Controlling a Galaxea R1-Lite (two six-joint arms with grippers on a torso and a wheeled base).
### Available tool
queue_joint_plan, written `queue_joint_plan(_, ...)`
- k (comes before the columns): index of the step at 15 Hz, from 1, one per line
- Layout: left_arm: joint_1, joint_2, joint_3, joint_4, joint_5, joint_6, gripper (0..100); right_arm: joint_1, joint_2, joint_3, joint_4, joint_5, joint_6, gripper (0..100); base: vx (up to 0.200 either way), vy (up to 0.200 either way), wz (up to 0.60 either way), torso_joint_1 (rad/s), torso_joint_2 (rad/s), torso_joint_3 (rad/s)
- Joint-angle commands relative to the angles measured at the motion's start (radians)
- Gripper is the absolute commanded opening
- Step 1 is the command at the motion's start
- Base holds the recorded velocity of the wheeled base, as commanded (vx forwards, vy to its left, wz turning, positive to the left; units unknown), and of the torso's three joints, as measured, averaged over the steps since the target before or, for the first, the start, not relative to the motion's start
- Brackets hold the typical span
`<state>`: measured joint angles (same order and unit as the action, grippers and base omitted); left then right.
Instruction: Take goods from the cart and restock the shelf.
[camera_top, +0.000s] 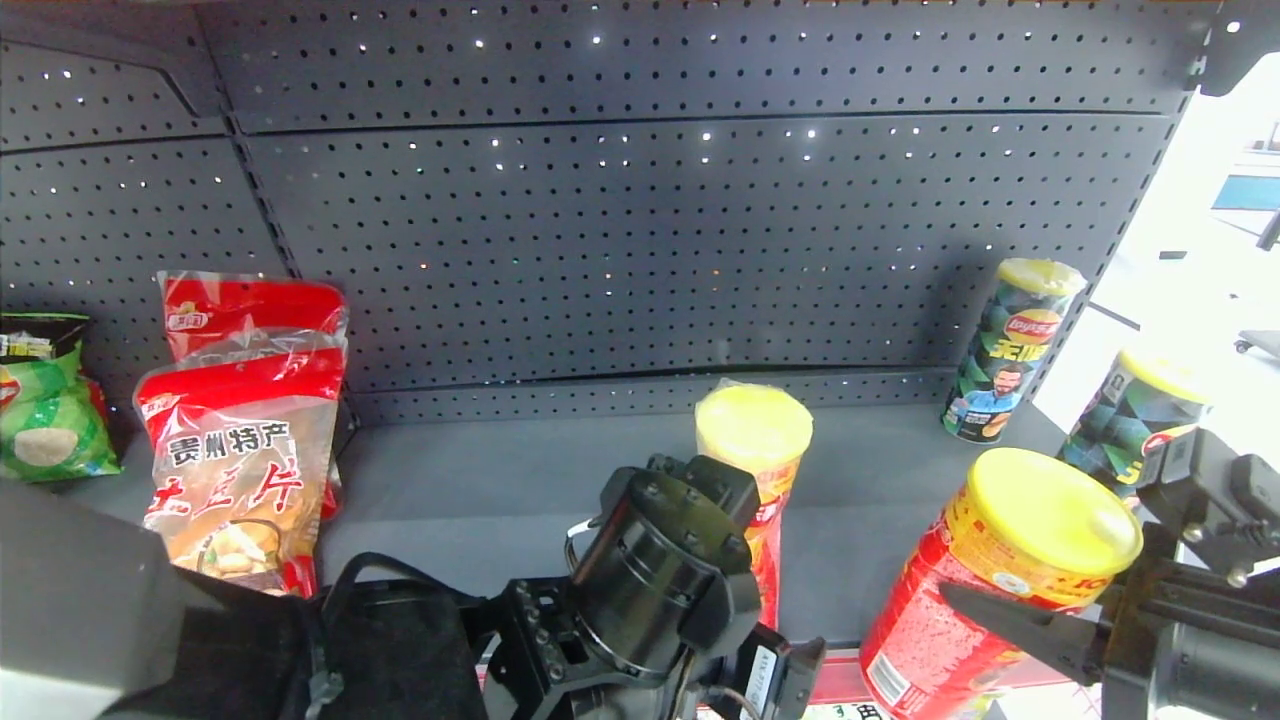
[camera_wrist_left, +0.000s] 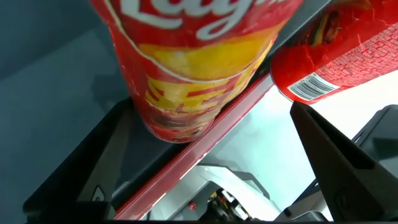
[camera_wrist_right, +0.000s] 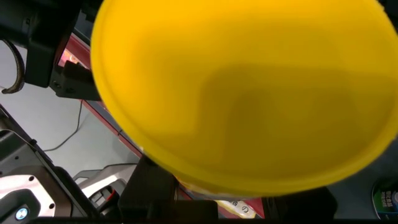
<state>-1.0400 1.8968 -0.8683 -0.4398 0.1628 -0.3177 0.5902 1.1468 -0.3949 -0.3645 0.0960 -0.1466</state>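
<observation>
1. One tilted red can (camera_top: 985, 570) hangs before the shelf (camera_top: 540, 500) edge, clamped in the right gripper (camera_top: 1050, 545).
2. Left gripper (camera_wrist_left: 208, 118) gapes wide around an upright red can (camera_top: 757, 450) standing at the shelf's front.
3. Green can (camera_top: 1010, 350) stands at the back.

Dark perforated back panel (camera_top: 640, 250), bright floor (camera_top: 1185, 285)

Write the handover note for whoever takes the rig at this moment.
Left gripper: open around a red can standing at the front edge of the shelf.
Right gripper: shut on a second red can, tilted, right of the first.
Done: first can on the shelf.
Left: back the left arm off, set the second can down, restock more.
</observation>
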Motion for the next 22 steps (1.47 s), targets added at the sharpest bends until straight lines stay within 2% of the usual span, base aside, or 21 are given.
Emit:
queue_joint_plan(1,-0.003,-0.001,0.003,0.0,0.001,-0.001,100,0.0,0.002,0.001,-0.001,0.001,-0.001,0,0.0,0.0,0.0,0.0,0.0,0.0)
queue_joint_plan(7,-0.029,0.001,0.005,0.001,0.009,-0.003,100,0.0,0.001,0.002,-0.001,0.001,-0.001,0,0.0,0.0,0.0,0.0,0.0,0.0)
queue_joint_plan(15,-0.018,-0.041,0.025,0.019,0.052,-0.001,100,0.002,-0.001,0.002,-0.001,0.001,-0.001,0,0.0,0.0,0.0,0.0,0.0,0.0)
queue_joint_plan(22,-0.017,-0.058,-0.011,0.018,0.055,-0.001,100,0.002,-0.007,0.01,-0.001,-0.001,-0.001,0,0.0,0.0,0.0,0.0,0.0,0.0)
